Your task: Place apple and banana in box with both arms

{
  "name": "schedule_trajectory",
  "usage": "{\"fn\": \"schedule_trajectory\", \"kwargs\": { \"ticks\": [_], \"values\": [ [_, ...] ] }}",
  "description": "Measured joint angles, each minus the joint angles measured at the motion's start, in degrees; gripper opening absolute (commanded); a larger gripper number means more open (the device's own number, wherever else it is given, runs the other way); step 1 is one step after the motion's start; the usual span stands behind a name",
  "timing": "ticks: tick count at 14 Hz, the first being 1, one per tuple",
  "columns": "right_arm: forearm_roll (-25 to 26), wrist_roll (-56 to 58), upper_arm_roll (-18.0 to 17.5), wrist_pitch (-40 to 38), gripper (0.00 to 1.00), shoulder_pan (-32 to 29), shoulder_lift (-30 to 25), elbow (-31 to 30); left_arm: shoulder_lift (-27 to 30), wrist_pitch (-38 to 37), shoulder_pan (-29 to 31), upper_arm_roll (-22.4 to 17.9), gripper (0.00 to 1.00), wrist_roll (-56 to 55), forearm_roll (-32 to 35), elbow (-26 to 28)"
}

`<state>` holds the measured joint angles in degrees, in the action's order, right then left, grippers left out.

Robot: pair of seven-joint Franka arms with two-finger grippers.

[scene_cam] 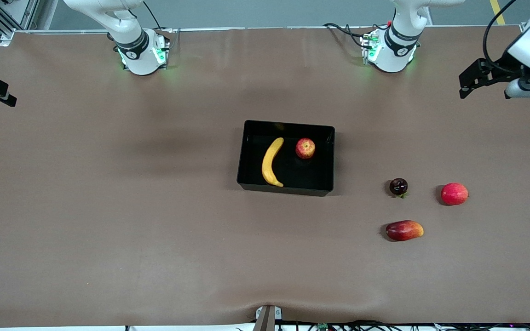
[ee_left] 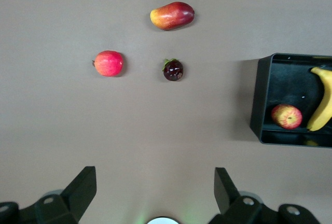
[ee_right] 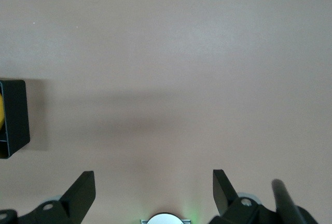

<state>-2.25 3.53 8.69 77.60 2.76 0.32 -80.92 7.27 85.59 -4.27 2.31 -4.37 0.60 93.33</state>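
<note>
the bench is covered with a plain brown sheet and carries all items. the box, a black open-top bin with low glossy walls, sits near the middle of the bench. the left arm and the right arm have their bases along the edge of the bench farthest from the front camera.

the left gripper is raised over the left arm's end of the bench, fingers wide apart, holding nothing. the right gripper is raised over bare bench toward the right arm's end, fingers wide apart, holding nothing.

the banana lies inside the box, at the side toward the right arm's end. the apple rests inside the box beside the banana, not touching it, toward the left arm's end.

outside the box, toward the left arm's end, lie three fruits, well apart from one another: an elongated red-orange mango-like fruit nearest the front camera, a plain pink-red round fruit, and a small dark glossy fruit.
</note>
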Motion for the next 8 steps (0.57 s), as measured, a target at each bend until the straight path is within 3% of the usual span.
{"fn": "schedule_trajectory", "kwargs": {
  "ticks": [8],
  "values": [
    [0.00,0.03,0.00,0.00,1.00,0.00,0.02,0.00,-0.16,0.55,0.50,-0.76,1.00,-0.13,-0.22,-0.21]
  ]
}}
